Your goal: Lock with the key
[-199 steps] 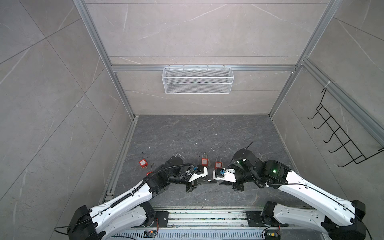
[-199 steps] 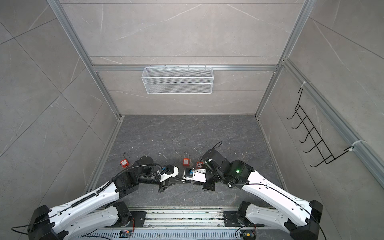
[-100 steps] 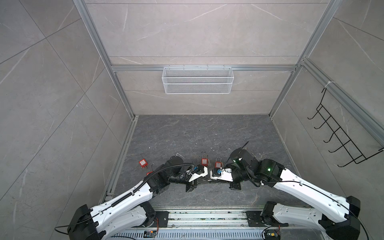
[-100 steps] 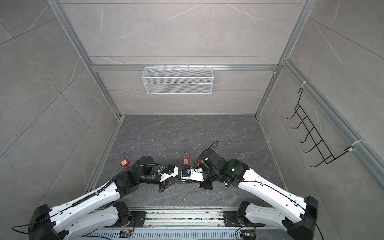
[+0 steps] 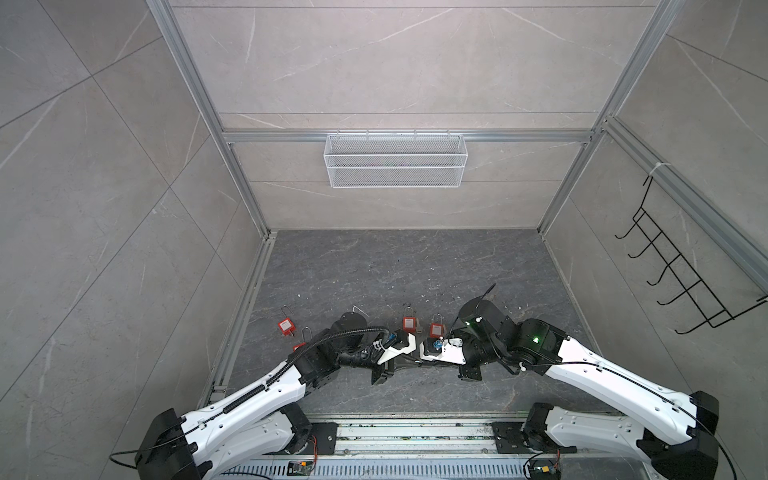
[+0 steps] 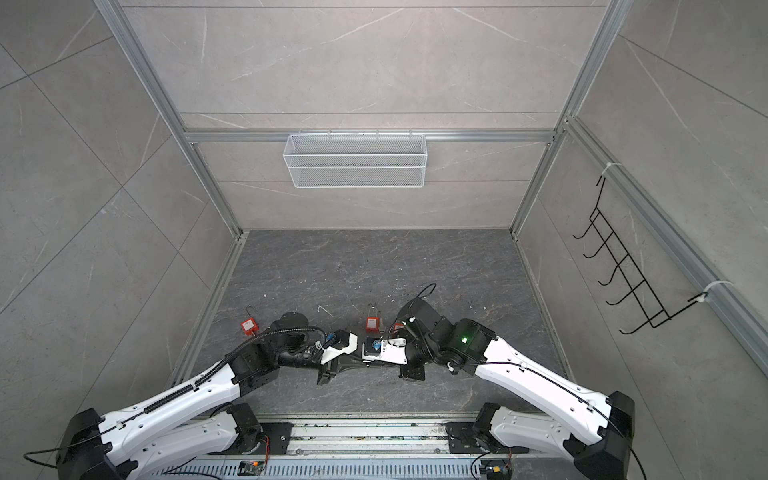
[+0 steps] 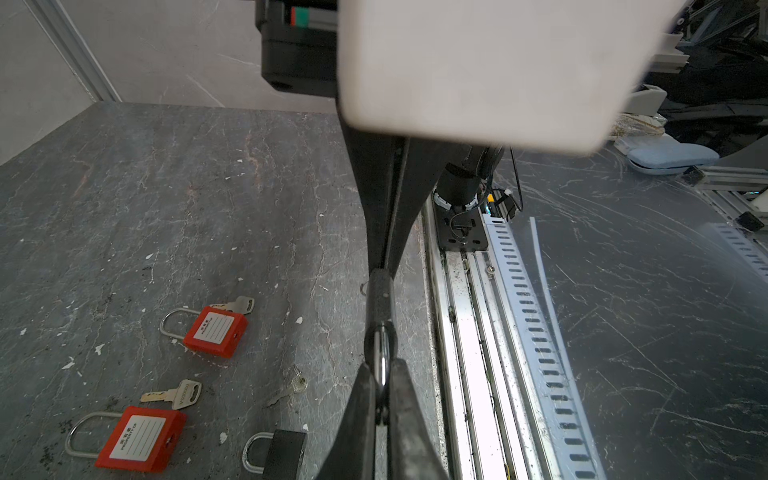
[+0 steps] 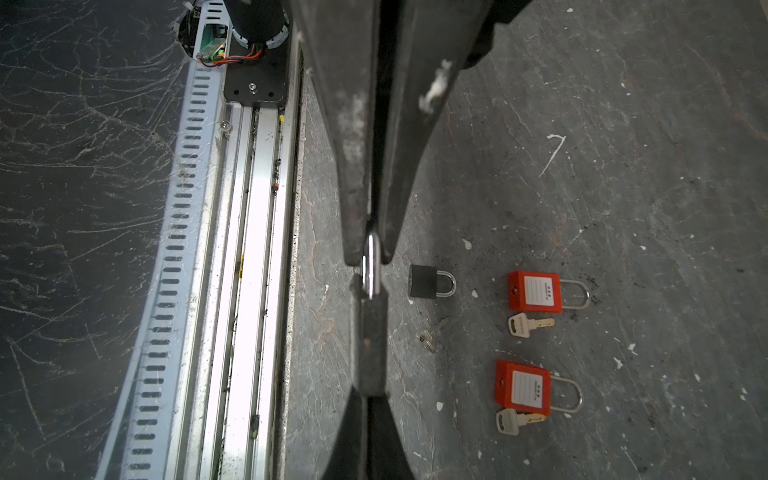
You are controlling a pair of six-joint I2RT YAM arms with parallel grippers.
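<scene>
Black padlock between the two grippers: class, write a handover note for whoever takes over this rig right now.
Left gripper: shut on the held padlock at its shackle.
Right gripper: shut at its body end, not around the body.
Done: padlock held up between both.
Loose key lies on the floor beside a second black padlock.
To do: locking; whether a key is inserted is hidden.

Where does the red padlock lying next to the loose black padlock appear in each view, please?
In both top views: red padlock lower centre, on the floor.
Left wrist: nearer of two red ones, beside the black padlock.
Right wrist: farther red one, beside it.
Shared landmark: the silver rail.
</scene>
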